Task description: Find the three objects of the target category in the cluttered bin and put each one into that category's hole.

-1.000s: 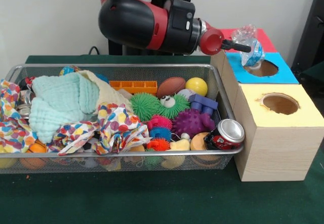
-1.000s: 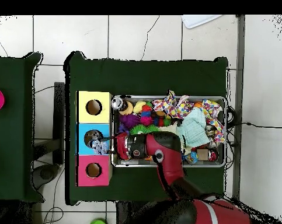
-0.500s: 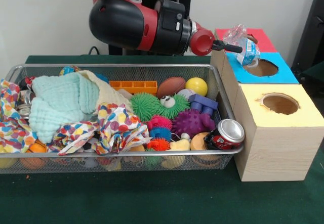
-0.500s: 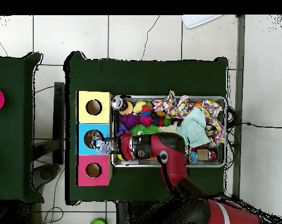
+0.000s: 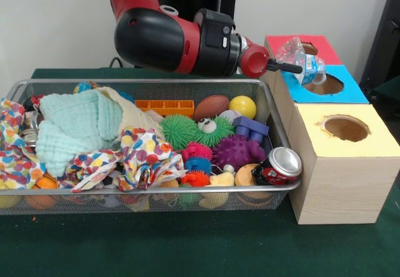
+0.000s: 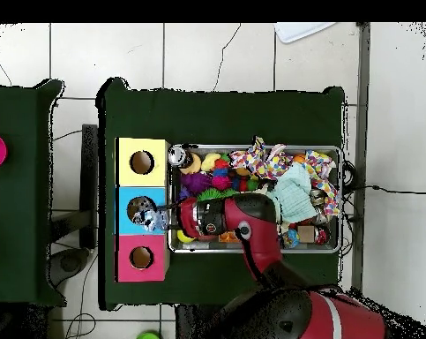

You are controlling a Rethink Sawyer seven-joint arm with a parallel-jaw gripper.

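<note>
Nearest, a red can [image 5: 278, 166] stands tilted in the corner of the wire bin [image 5: 150, 200]; its printing is too small to read. Behind it are spiky balls [image 5: 240, 151], patterned cloths [image 5: 140, 155] and a pale green towel [image 5: 75, 125]. Beside the bin stand the yellow box [image 5: 345, 158], blue box [image 5: 325, 84] and red box [image 5: 306, 44]. The gripper [image 5: 299, 69] is clamped on a crumpled plastic bottle [image 5: 307, 64], blue label unreadable, over the blue box. Dark green cloth covers the table [image 6: 225, 115]; the floor [image 6: 119, 53] is pale tile.
</note>
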